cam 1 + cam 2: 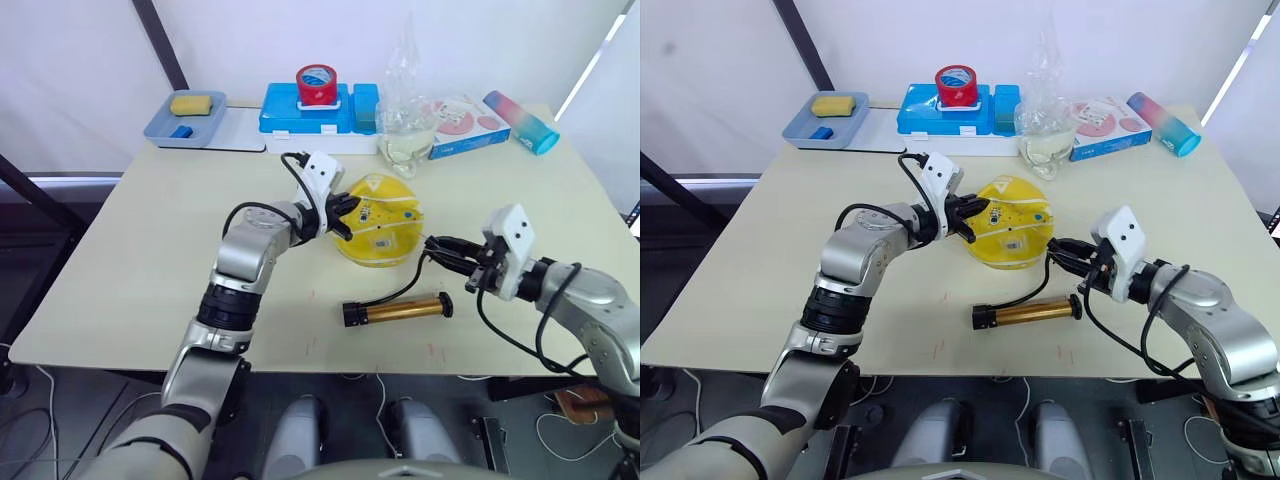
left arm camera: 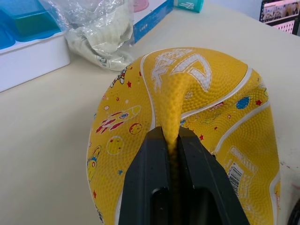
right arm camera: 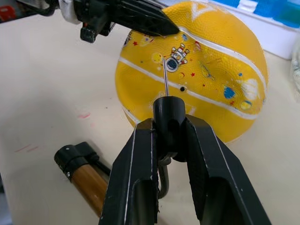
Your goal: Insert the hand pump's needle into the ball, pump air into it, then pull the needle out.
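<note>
Ball: the yellow ball (image 1: pixel 378 232), saggy and partly collapsed, is seen on the surface (image 1: pixel 130 260) at the centre of the left eye frame, above the hand pump.
Left gripper: the left gripper (image 1: pixel 343 213) is placed at the ball's left side; in the left wrist view its fingers (image 2: pixel 152 178) are clamped together on a raised fold of the ball's yellow skin.
Right gripper: the right gripper (image 1: pixel 448 252) is held right of centre, just right of the ball; its fingers (image 3: pixel 136 178) are closed on the black fitting at the end of the hose.
Needle: the needle (image 3: pixel 166 77) is seen sticking out of the fitting toward the ball, its tip still short of the small dark valve hole, not touching it.
Hand pump: the hand pump (image 1: pixel 398 309) lies flat on the surface below the ball, gold barrel crosswise in the frame, and its thin black hose (image 1: pixel 405 285) curves up toward the right gripper.
Background: a blue box (image 1: pixel 305 110) with a red tape roll (image 1: pixel 317 84) on it, a clear plastic bag (image 1: pixel 405 110) and a light blue tray (image 1: pixel 185 120) are set along the upper edge of the surface.
</note>
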